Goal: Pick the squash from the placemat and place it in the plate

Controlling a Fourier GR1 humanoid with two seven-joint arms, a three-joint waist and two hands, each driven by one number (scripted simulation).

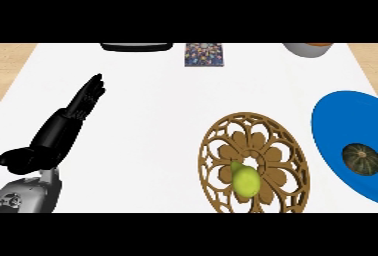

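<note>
Resting on the blue placemat (332, 125), the squash (361, 158); left robot hand (63, 127) open.

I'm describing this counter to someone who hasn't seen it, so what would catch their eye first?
Probably the bright blue placemat at the right edge, with a dark green squash lying on it. Next, the brown openwork plate at lower centre, holding a yellow-green pear. At the left, the robot's black left hand stretches open above the white counter.
</note>
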